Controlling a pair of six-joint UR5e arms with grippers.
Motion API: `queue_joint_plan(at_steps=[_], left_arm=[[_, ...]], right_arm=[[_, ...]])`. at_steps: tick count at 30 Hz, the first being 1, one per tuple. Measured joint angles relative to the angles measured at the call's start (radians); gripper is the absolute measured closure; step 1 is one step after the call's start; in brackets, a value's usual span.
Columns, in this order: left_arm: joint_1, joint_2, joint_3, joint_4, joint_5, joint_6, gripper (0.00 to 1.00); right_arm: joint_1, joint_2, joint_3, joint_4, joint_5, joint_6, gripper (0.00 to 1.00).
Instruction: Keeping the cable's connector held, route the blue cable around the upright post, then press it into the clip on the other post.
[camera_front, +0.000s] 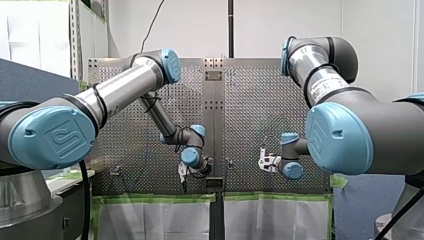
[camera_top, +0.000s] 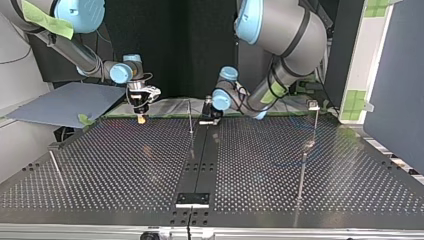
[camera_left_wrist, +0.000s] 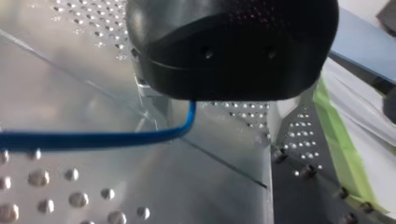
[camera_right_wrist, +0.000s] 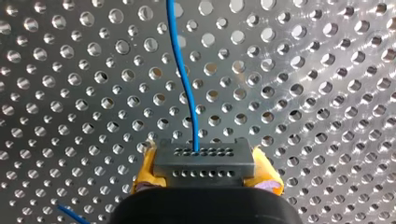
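Arms reach forward; right pincer (camera_right_wrist: 204, 171) clamped on connector (camera_right_wrist: 204, 161); left pincer (camera_front: 183, 175) points down.

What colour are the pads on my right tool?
Yellow pads flank the connector; right wrist view shows them best.

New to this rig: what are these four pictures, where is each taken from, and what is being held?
These are two robot arms over a shiny perforated table. The front view looks from behind the arms along their reach. The top view faces them from across the table, so the sides swap. The other two come from wrist cameras. The right wrist view shows my right pincer, with yellow pads, shut on a small grey connector, from which a thin blue cable runs out over the holes. In the left wrist view a blue cable passes under my left pincer; whether it is gripped there cannot be seen. On the table stand a plain post near the middle and a second post topped by a small clip.
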Motion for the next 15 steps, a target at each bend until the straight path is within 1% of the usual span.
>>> queue_joint_plan(at_steps=[3, 7, 11, 15], left_arm=[[-0.015, 0.013, 0.000, -0.029, -0.021, 0.029, 0.00], [-0.032, 0.027, 0.000, -0.072, -0.029, 0.072, 0.00], [-0.046, 0.030, -0.005, -0.105, -0.017, 0.107, 0.00], [-0.056, 0.031, -0.008, -0.122, -0.004, 0.137, 0.00]], right_arm=[[0.001, 0.000, 0.000, 0.001, 0.000, 0.000, 1.00], [0.001, 0.000, 0.000, 0.003, 0.000, 0.000, 1.00], [0.000, 0.000, 0.000, 0.006, 0.000, -0.002, 1.00], [-0.002, 0.000, 0.000, 0.010, 0.000, -0.003, 1.00]])
